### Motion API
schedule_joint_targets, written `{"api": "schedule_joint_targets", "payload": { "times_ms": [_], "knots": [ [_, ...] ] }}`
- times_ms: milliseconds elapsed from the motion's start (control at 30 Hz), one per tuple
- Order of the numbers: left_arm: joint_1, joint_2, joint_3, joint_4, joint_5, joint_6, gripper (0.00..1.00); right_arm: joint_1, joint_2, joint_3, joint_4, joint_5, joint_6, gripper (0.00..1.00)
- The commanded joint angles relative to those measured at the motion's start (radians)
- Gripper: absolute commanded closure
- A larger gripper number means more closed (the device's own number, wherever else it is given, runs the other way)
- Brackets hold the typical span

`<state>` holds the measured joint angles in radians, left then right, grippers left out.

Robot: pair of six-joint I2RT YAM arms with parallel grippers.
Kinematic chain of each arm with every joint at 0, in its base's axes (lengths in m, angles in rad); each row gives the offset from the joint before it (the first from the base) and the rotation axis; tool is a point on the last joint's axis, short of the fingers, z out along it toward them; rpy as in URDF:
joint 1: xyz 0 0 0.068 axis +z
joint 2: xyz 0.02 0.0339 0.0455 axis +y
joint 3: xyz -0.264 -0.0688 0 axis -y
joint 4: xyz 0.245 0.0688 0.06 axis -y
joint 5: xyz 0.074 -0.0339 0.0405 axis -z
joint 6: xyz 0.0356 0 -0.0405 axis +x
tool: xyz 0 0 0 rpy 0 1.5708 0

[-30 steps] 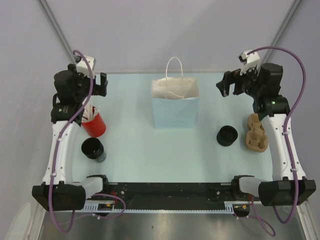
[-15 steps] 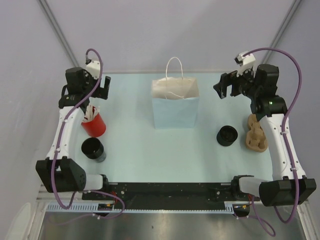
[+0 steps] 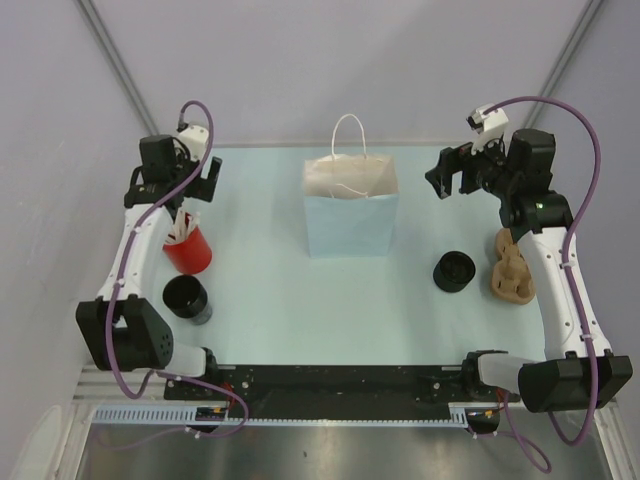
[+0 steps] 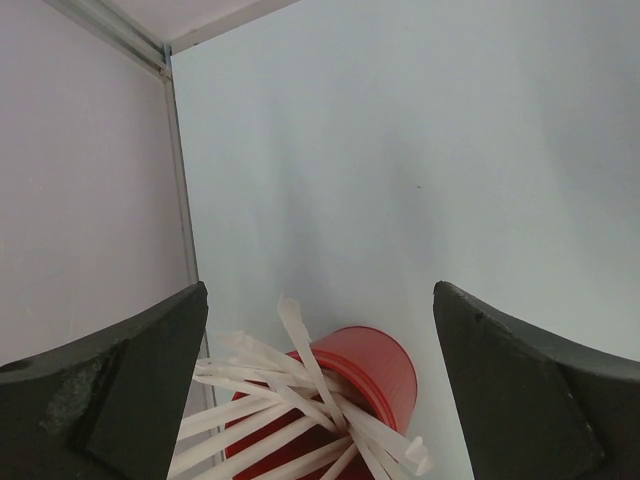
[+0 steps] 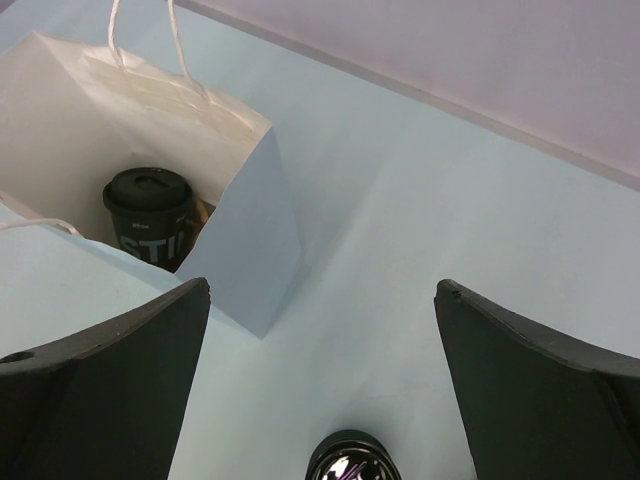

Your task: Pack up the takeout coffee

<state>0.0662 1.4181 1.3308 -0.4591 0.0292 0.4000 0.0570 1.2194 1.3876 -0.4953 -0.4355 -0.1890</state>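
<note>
Both tools stand released, their blunt dark jaws spread wide with nothing between them. The right tool point(image 3: 449, 172) hangs above the far right of the smooth pale-blue bench point(image 3: 280, 300). Down and to its left stands the paper bag point(image 5: 250, 250), crisply folded, pale blue outside and white within, with thin white cord handles and a gaping mouth. The takeout coffee point(image 5: 150, 212) sits upright inside that bag: a short matte black cup with pale lettering, under a round black plastic sip lid. Nearer the base than this tool lie a second round black cup point(image 3: 455, 271) and, just beside it, a lumpy brown pulp carrier point(image 3: 512, 268). The left tool point(image 3: 203, 178) hovers over a glossy red cup point(image 4: 375, 365) bristling with flat white straws point(image 4: 298, 335).
</note>
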Motion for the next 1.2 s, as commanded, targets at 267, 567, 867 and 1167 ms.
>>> {"api": "schedule_joint_targets", "payload": {
  "times_ms": [267, 567, 867, 1167],
  "knots": [
    [0.006, 0.062, 0.025, -0.023, -0.066, 0.025, 0.07, 0.006, 0.005, -0.006, 0.040, -0.025, -0.013, 0.00],
    [0.006, 0.070, 0.007, -0.039, -0.058, 0.046, 0.24, 0.009, 0.005, -0.006, 0.040, -0.028, -0.010, 0.00],
    [0.006, 0.088, -0.005, -0.030, -0.072, 0.046, 0.28, 0.006, 0.005, -0.006, 0.037, -0.035, -0.009, 0.00],
    [0.006, 0.093, -0.013, -0.044, -0.104, 0.060, 0.41, 0.004, 0.006, -0.009, 0.035, -0.040, -0.010, 0.00]
  ]
}}
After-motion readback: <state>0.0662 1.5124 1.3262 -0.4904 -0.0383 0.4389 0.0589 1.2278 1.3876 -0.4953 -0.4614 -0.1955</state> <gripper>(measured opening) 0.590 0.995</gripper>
